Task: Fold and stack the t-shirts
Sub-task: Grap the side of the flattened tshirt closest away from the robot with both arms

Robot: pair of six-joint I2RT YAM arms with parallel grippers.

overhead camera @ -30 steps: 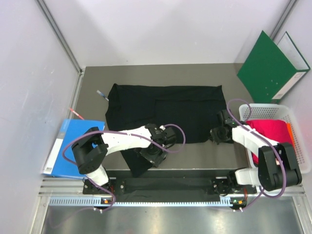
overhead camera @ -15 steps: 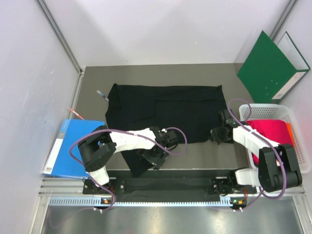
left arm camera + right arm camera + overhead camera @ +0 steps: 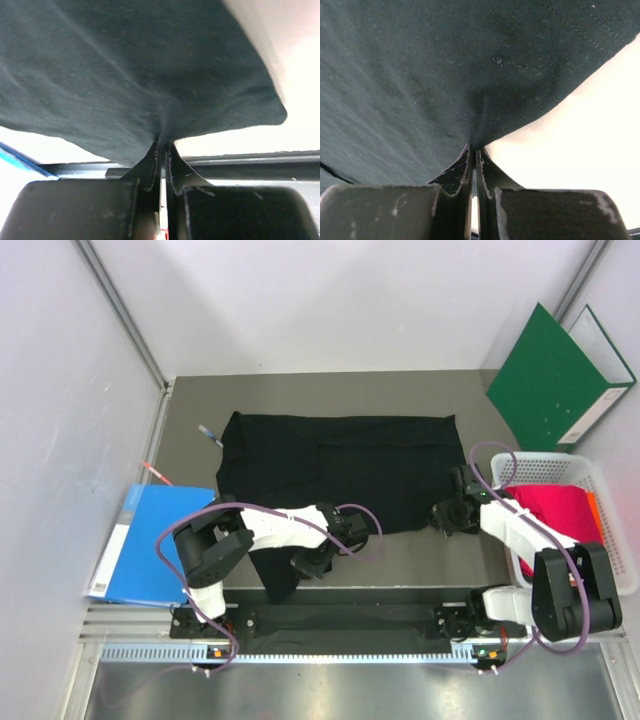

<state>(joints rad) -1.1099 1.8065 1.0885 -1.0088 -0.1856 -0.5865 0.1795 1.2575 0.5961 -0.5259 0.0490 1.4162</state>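
Note:
A black t-shirt (image 3: 340,465) lies spread across the table, one flap hanging toward the near edge (image 3: 280,575). My left gripper (image 3: 312,562) is shut on the shirt's near left hem; in the left wrist view the black cloth (image 3: 130,75) bunches into the closed tips (image 3: 162,146). My right gripper (image 3: 448,517) is shut on the shirt's near right corner, the cloth (image 3: 445,75) pinched at its tips (image 3: 473,147). A magenta-red t-shirt (image 3: 555,510) lies in the white basket (image 3: 610,540), with a bit of orange cloth (image 3: 596,510) beside it.
A green folder (image 3: 555,375) leans at the back right. A blue folder (image 3: 145,540) lies at the left edge. A pen (image 3: 210,432) and a red-tipped pen (image 3: 157,476) lie left of the black shirt. Walls close both sides.
The left gripper has closed on the black shirt's near hem and shifted slightly left. The right gripper has kept its grip and place.

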